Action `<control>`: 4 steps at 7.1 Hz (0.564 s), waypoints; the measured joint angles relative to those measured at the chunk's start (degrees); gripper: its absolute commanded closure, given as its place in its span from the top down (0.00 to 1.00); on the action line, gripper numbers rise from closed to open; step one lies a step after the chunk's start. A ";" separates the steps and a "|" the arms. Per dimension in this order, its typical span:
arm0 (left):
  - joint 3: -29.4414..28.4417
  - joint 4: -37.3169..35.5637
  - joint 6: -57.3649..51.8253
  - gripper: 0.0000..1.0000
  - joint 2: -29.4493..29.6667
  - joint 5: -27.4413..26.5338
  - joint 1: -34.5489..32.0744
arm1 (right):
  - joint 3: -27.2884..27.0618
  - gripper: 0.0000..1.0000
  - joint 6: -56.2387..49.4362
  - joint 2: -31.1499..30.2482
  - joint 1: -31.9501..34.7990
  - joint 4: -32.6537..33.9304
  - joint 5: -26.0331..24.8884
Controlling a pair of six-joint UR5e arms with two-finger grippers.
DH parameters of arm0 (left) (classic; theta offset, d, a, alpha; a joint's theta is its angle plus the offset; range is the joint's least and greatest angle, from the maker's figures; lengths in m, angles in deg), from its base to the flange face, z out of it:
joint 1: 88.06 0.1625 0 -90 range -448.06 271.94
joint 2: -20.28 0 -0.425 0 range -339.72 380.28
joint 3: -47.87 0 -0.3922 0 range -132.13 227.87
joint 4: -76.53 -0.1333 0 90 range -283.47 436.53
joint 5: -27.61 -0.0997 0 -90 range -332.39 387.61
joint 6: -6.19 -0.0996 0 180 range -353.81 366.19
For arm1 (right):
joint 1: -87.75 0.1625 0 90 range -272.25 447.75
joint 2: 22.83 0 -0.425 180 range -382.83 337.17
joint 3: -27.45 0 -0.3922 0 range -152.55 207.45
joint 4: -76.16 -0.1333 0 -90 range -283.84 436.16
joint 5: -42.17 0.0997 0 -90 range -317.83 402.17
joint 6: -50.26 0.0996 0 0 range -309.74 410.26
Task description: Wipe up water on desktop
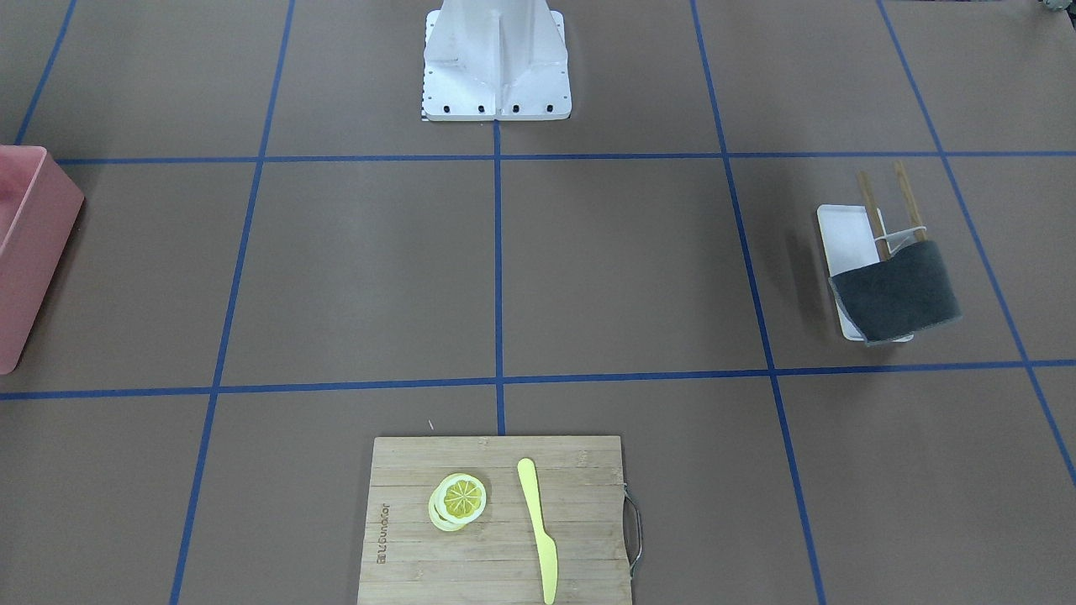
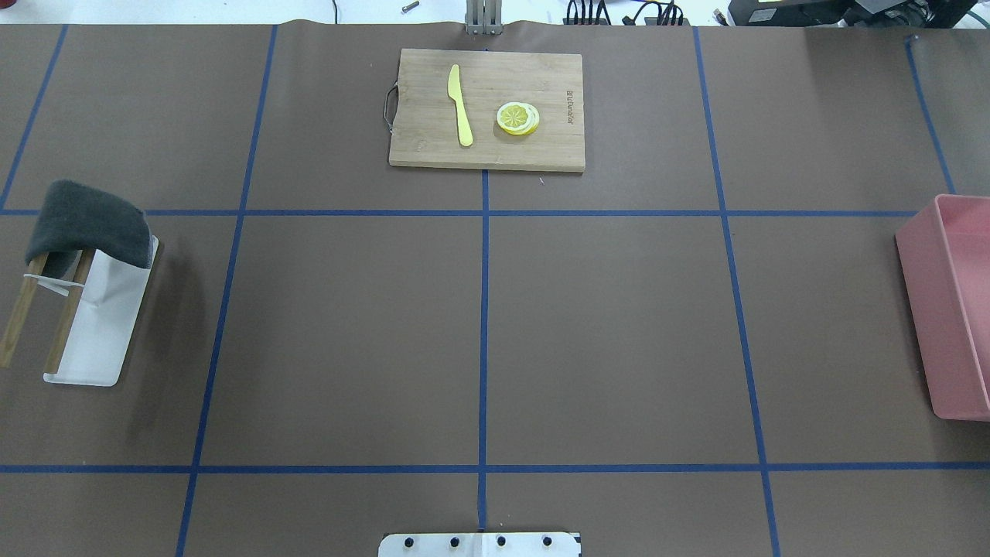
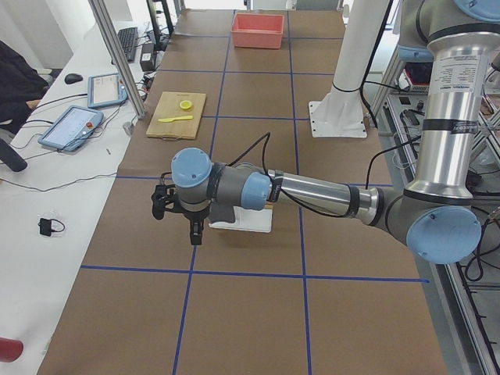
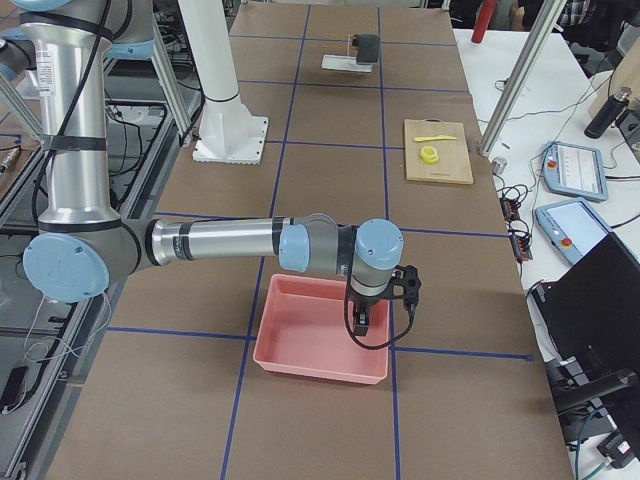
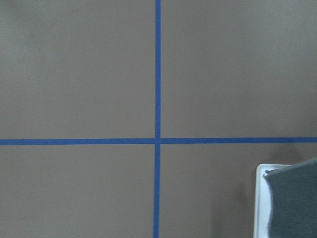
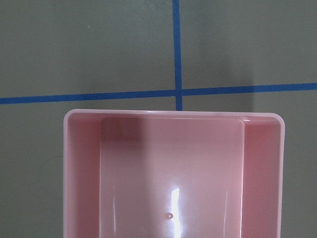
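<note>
Fingers of the left gripper (image 3: 183, 221) and right gripper (image 4: 370, 305) appear only in the side views, so you cannot tell how far either is open. Neither seems to hold anything.

Front-facing view: the desktop (image 1: 622, 269) fills the frame. The cloth (image 1: 895, 290) hangs on its rack (image 1: 847, 235) at 3 o'clock, the board (image 1: 420, 555) with knife (image 1: 538, 525) and lemon (image 1: 459, 500) sits at 6, and the bin (image 1: 34, 244) at 9. No water shows, so you risk wiping the wrong patch.

Overhead view: the cloth is at 9 o'clock, draped over the rack's top. Pulling it sideways could tip or drag the rack. The board at 12 has an engraved mark along one edge, too small to read.

Left view: the near arm hangs high near the rack. A careless reach could knock it over.

Right view: the near arm hovers over the bin, and dropping straight down would take it inside.

Left wrist view: bare desktop and a tape cross, with the cloth's corner at 4 o'clock. No puddle shows.

Right wrist view: the bin is at 6 o'clock, with no writing on it.
</note>
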 measured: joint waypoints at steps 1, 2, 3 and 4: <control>-0.15 2.06 2.90 0.98 0.07 0.50 2.03 | 0.17 1.00 0.03 -0.08 0.00 -0.94 0.26; -0.30 4.43 6.79 0.98 -0.03 0.60 3.96 | 0.31 1.00 0.11 -0.22 0.00 -1.70 0.35; -0.45 7.50 12.03 0.98 -0.08 0.58 6.09 | 0.38 1.00 0.07 -0.39 0.00 -2.06 0.40; -0.85 11.64 17.97 0.98 -0.13 -0.37 8.65 | 0.44 1.00 0.11 -0.49 0.00 -2.20 0.47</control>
